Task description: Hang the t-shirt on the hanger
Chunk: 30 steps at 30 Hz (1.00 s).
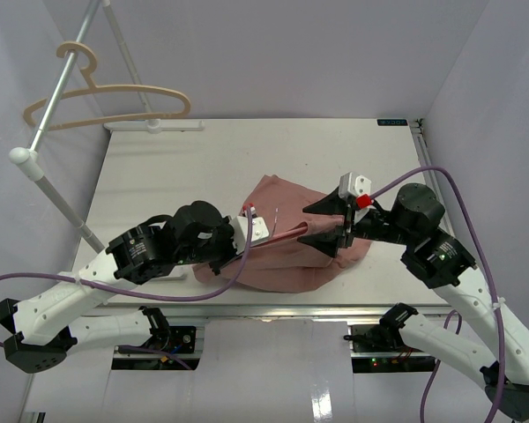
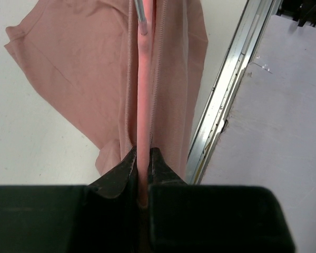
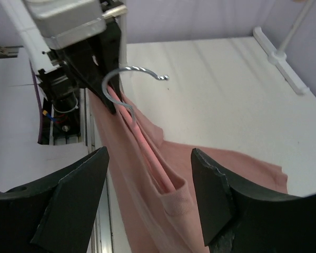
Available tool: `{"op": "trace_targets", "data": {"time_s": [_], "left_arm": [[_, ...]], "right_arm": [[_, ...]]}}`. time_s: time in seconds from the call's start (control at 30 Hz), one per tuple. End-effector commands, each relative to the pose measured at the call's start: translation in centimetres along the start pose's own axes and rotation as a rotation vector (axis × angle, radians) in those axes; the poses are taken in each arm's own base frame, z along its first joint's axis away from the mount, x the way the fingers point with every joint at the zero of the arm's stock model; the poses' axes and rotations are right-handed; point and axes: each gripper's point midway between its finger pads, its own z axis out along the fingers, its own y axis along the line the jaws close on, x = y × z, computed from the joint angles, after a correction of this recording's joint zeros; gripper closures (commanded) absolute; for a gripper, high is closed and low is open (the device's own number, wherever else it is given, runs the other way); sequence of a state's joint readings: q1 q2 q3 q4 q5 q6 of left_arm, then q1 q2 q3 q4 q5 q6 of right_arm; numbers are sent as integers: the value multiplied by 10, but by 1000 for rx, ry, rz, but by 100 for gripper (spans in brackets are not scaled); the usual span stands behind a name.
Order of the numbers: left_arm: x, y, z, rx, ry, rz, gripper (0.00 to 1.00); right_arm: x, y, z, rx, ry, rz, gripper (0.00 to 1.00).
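Note:
The dusty-pink t-shirt (image 1: 291, 256) lies bunched on the white table (image 1: 176, 176), and part of it is lifted. The thin pink hanger (image 2: 145, 89) runs inside its neck opening, with its metal hook (image 3: 127, 79) sticking out. My left gripper (image 1: 254, 227) is shut on the hanger's bar (image 2: 142, 158), close to the hook. My right gripper (image 1: 314, 222) is open wide, with one finger on each side of the shirt's ribbed collar (image 3: 180, 203). It touches nothing I can see. In the right wrist view the hanger arm (image 3: 147, 153) disappears into the collar.
A thicker beige hanger (image 1: 106, 99) hangs on the rack pole (image 1: 53, 97) at the far left. The rack's foot (image 1: 154, 126) lies on the table's back edge. The metal front rail (image 2: 226, 95) runs right beside the shirt.

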<state>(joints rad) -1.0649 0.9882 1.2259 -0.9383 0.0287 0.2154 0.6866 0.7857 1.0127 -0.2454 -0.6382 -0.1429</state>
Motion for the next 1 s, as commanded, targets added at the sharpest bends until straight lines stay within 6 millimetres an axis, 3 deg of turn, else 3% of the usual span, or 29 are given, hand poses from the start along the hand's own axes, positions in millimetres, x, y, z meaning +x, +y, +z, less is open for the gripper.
{"op": "trace_targets", "data": {"time_s": [0.0, 0.27, 0.53, 0.67, 0.97], "left_arm": [[-39, -9, -11, 61, -156, 25, 100], [-41, -17, -9, 113, -175, 46, 100], [-44, -21, -7, 136, -191, 63, 100], [-44, -21, -3, 140, -187, 66, 100], [-48, -20, -1, 135, -198, 67, 100]], "right_arm": [[-41, 20, 6, -119, -179, -176, 29], [-33, 24, 26, -250, -149, -170, 28], [-45, 22, 42, -300, -194, -166, 32], [-44, 21, 46, -303, -213, -140, 43], [-38, 27, 51, -361, -235, -98, 82]]}}
